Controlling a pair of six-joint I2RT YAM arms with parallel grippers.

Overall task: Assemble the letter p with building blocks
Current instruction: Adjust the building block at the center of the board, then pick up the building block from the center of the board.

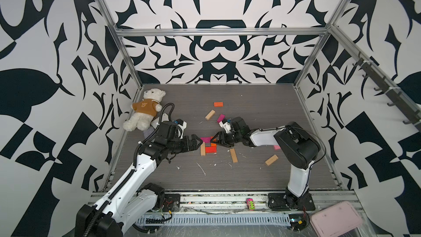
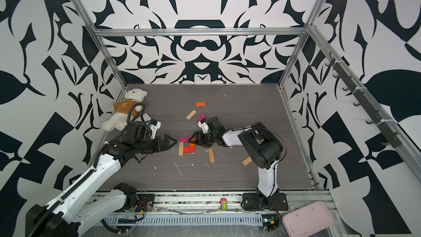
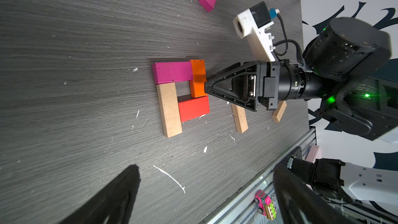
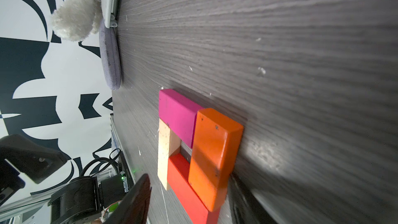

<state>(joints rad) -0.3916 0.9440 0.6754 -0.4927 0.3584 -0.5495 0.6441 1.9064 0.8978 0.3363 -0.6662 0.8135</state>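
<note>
My right gripper [image 3: 207,87] stands with its jaws part spread around the orange block [image 3: 198,78]. In the right wrist view, bare table [image 4: 301,61] shows between one finger [image 4: 137,195] and the blocks, so I read this as squaring the block up, not a pinch. The orange block closes the bowl of the p, with one end at the magenta block [image 3: 172,72] and the other at the red block [image 3: 193,107]. Both of these butt the tan stem [image 3: 169,108], mid-table.

My left gripper [image 1: 198,140] is spread wide and empty, held up above the table, well short of the blocks. It touches none of them, so it is no stop against sliding. Spare blocks [image 1: 233,155] lie well apart, so nothing crowds the letter. I judge it nearly done.
</note>
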